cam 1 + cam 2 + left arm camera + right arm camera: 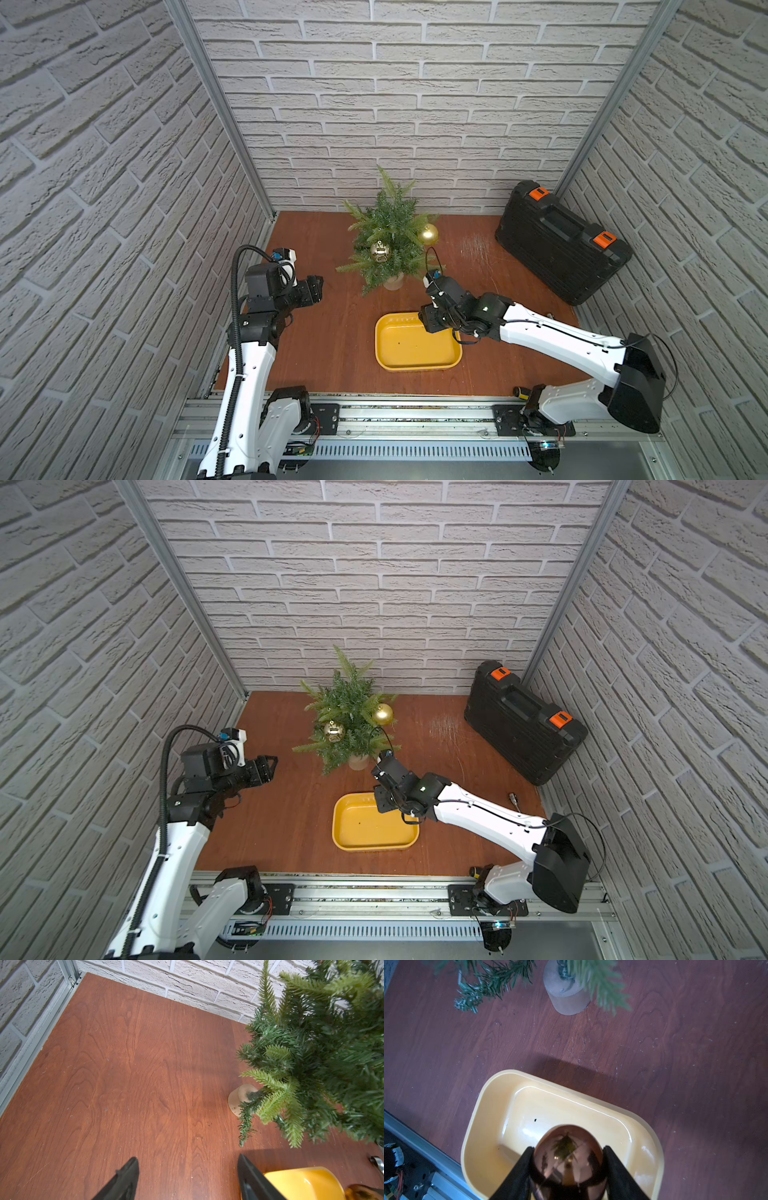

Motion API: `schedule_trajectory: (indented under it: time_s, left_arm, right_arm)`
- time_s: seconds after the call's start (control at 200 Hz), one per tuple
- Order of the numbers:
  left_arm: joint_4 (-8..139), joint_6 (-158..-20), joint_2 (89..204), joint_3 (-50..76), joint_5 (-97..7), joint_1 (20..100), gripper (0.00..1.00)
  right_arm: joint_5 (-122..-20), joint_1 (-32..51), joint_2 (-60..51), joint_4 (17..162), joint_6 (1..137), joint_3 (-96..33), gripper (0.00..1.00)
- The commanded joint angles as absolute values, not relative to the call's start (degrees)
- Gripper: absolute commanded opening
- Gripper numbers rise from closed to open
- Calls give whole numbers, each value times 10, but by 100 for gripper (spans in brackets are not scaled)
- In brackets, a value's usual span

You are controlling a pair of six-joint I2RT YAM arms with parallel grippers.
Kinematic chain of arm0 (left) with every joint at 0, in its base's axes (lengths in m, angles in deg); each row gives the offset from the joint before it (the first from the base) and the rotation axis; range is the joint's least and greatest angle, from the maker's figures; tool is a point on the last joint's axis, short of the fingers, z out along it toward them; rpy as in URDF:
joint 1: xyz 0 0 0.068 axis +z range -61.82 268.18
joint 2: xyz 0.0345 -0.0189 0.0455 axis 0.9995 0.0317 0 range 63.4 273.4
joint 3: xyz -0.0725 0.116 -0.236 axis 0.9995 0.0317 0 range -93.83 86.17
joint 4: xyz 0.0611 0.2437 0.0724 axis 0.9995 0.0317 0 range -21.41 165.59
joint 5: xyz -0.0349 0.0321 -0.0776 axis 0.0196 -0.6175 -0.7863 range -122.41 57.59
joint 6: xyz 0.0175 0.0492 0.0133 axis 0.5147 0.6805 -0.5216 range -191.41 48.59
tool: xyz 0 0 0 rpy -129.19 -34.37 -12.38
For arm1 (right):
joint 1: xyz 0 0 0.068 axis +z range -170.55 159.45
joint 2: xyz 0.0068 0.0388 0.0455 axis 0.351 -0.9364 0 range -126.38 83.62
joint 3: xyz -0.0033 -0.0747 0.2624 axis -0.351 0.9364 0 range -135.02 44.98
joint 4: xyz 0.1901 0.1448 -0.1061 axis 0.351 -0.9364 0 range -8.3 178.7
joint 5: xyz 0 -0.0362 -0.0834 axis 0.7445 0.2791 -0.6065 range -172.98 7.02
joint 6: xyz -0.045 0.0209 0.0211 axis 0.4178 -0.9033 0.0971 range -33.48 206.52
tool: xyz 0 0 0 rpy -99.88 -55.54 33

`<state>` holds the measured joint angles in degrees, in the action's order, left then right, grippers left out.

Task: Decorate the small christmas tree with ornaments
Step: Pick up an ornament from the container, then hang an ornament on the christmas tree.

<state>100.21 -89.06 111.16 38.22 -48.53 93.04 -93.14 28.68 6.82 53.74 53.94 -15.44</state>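
Note:
The small christmas tree [388, 237] [347, 717] stands in its beige pot [566, 991] at the back of the wooden table. Two ornaments hang on it: a shiny gold bauble [380, 250] [334, 730] and a matte gold bauble [428, 234] [382, 714]. My right gripper [568, 1148] is shut on the amber-brown bauble [569, 1163], holding it over the yellow tray [473, 1126]. In both top views the wrist hides that bauble. My left gripper [187, 1157] [318, 286] hovers open and empty to the left of the tree.
The yellow tray [377, 345] [334, 825] lies in front of the tree with nothing resting on its floor. A black tool case [561, 245] [523, 721] with orange latches leans at the back right. Brick walls close in the table on three sides.

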Motion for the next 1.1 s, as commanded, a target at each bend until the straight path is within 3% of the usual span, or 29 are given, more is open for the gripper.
schedule_trajectory:
  time_s: [0.0, 0.52, 1.095]
  left_arm:
    - [973, -891, 1101, 390, -502, 935, 75]
    - [961, -889, 1080, 397, -520, 936, 75]
    - [953, -894, 1076, 401, -534, 948, 75]
  right_arm:
    - [-952, 287, 101, 497, 559, -171, 47]
    - [-988, 287, 144, 538, 612, -295, 46]
    - [-1002, 267, 49, 565, 689, -499, 48]
